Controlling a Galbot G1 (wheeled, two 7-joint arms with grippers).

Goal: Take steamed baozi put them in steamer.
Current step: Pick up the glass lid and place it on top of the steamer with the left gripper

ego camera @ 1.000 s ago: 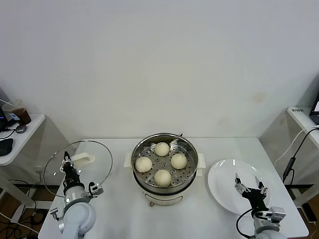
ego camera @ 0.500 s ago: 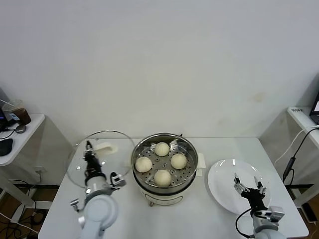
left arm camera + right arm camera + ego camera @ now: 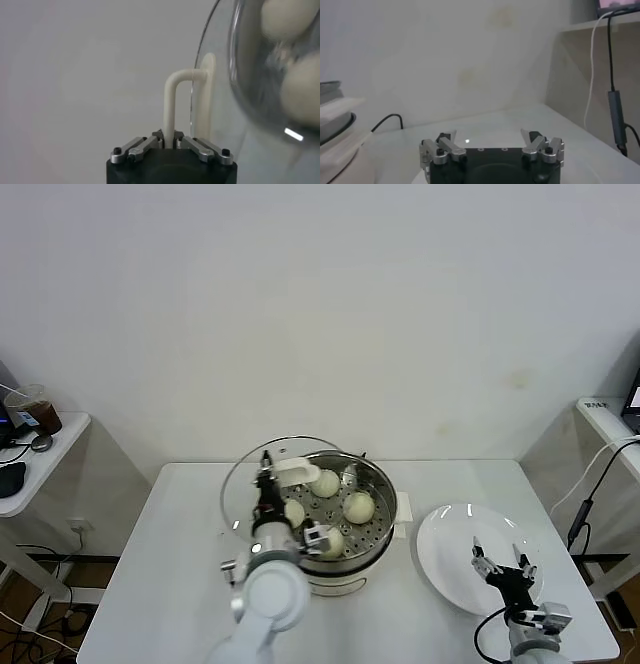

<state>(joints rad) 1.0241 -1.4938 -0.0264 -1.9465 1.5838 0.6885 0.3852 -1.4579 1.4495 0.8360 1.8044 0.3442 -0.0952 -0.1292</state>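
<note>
Partly hidden: the glass lid (image 3: 268,484) and the left arm cover the near-left part of the steamer (image 3: 375,529), so two of the steamed baozi (image 3: 359,506) show only as slivers behind them; the other two sit in plain sight. Left wrist view cuts the lid off at its edge; buns show through the glass as pale blurs.

Lid is held about level, its white handle (image 3: 172,105) facing up. Left end effector (image 3: 266,484) is clamped tight on that handle, over the steamer's left rim.

Steamer stands upright mid-tabletop (image 3: 180,584), open top up, all four buns on its perforated floor.

White plate (image 3: 455,549) lies to the steamer's right, nothing on it. Right end effector (image 3: 503,564) hovers over the plate's near edge, fingers spread wide, holding nothing.
</note>
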